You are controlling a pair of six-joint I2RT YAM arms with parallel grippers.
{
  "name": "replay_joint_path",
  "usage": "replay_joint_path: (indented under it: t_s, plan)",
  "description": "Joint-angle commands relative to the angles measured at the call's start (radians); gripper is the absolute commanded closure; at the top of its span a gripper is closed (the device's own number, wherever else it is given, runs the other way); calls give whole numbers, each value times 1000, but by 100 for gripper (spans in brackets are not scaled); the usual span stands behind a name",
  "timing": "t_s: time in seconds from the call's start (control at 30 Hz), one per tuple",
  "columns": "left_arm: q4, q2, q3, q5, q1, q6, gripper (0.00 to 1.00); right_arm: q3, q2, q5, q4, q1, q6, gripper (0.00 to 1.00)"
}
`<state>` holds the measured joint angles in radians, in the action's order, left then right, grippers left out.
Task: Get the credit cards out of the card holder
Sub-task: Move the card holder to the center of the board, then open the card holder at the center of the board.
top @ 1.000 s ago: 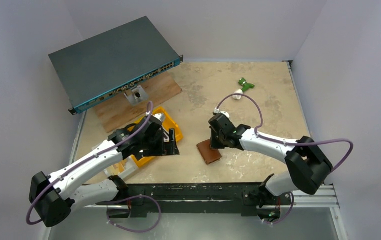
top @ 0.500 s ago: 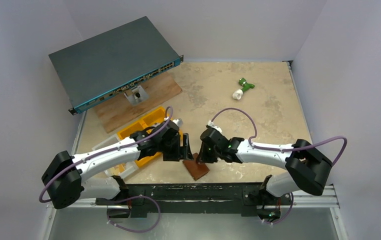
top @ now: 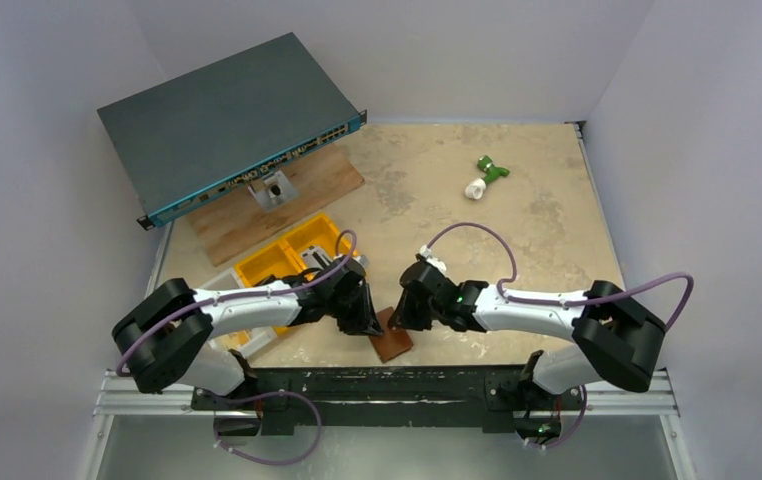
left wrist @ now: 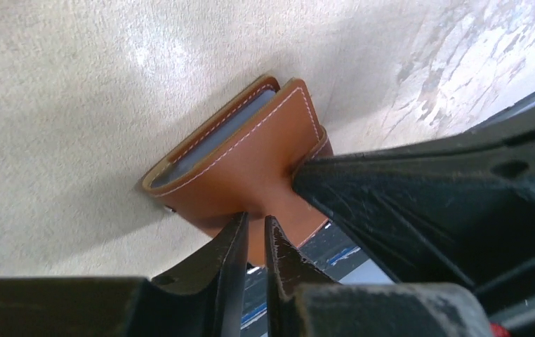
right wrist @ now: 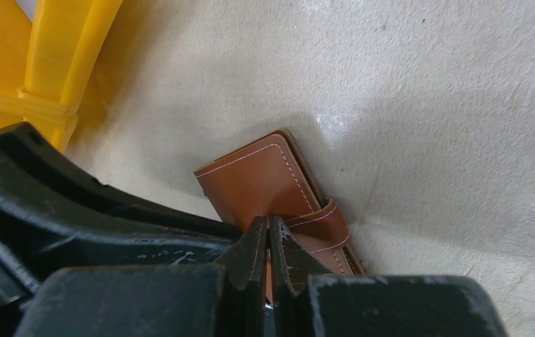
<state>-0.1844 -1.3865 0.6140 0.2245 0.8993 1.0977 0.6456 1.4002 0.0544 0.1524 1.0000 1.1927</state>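
Left wrist view: brown leather bifold card holder (left wrist: 251, 161) tilted on the desk (left wrist: 75, 105), pale grey-blue credit cards (left wrist: 219, 137) inside. Fully shut, the right pincer (right wrist: 268, 242) clamps its strap side; the left pincer (left wrist: 254, 239), barely apart, nips the cover. Opening is in hand, and you must spread it next.

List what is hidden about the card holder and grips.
- Card count: left wrist view shows one grey-blue card edge; card holder leaves hide the rest.
- What the left gripper holds: its fingertips cover the contact.
- Same for the right gripper, right wrist view.
- Top view: grippers cover a small part of the holder.
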Motion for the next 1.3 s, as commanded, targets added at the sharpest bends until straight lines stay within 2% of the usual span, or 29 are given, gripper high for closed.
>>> replay_joint_path:
  t_s: [0.0,0.13,0.3,0.43,0.57,0.7,0.87,0.97,1.17,1.27]
  plan:
    - [140,-35,-6,25,6,49,90,-1,-11,14,-29,27,39,100]
    - [12,-81,34,-20,7,46,100,-4,-31,27,3,27,29,100]
    - [-167,-122,91,-95,10,17,100,-23,-113,54,95,27,29,100]
    - [-168,-118,74,-114,10,6,100,-50,-227,115,180,19,30,100]
    - [-176,-116,76,-126,12,-18,100,-38,-257,126,200,17,-22,100]
    - [-177,-120,84,-128,12,-27,100,68,-174,164,236,32,-141,100]
    - [-173,-131,80,-129,12,-20,100,160,-51,174,220,73,-195,73]
    - [-166,-128,72,-129,12,-14,100,186,-9,182,199,99,-201,65]
    - [-135,-122,56,-102,11,-1,100,197,76,211,183,142,-193,67]
    - [-126,-120,48,-94,11,0,100,202,110,226,196,160,-175,71]
